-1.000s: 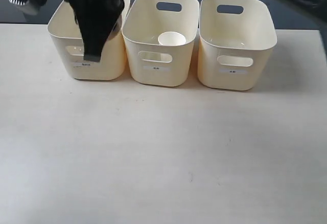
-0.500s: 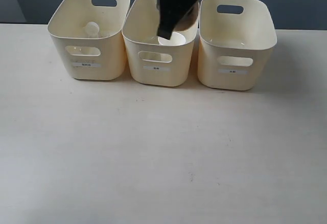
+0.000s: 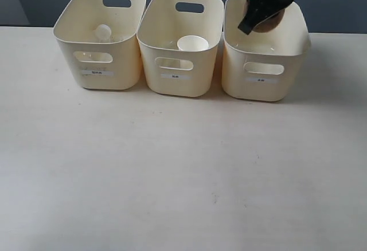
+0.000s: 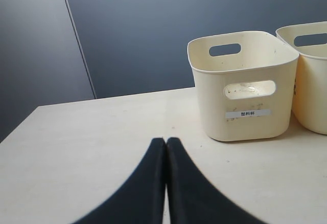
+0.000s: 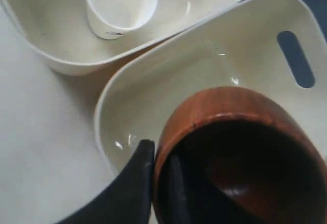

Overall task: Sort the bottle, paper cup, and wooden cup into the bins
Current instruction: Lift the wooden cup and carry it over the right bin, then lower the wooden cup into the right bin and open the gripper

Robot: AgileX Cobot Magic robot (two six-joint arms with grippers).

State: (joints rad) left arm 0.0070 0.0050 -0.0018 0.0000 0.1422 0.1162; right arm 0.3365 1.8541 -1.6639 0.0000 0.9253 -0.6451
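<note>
**Wooden cup held over the third bin, two bins already filled**

Furthest from the right pincer [image 3: 265, 11] stands the first of the three cream bins [image 3: 98, 39], at the left end of the row on the pale table [image 3: 172, 171]. The bottle [image 3: 104, 32] lies inside it, its white cap showing above the rim. The left pincer [image 4: 166, 147] sits well above the table in front of this bin in its wrist view, its two black fingers pressed together with nothing between them; it does not appear in the exterior view.

The middle bin [image 3: 180, 43], one place nearer the right pincer, holds the paper cup [image 3: 192, 43], which stands upright with its mouth open to the top. In the right wrist view the same cup [image 5: 121, 5] shows in the bin next to the one under the pincer.

The right pincer hangs above the right-hand bin [image 3: 265, 47], clamped on the wooden cup [image 3: 269, 20]. Its wrist view shows one black finger [image 5: 134, 183] outside the brown wall and the other inside the cup [image 5: 240, 157], pinching the rim. The cup is tilted and sits directly over this bin's opening, clear of the floor below.
</note>
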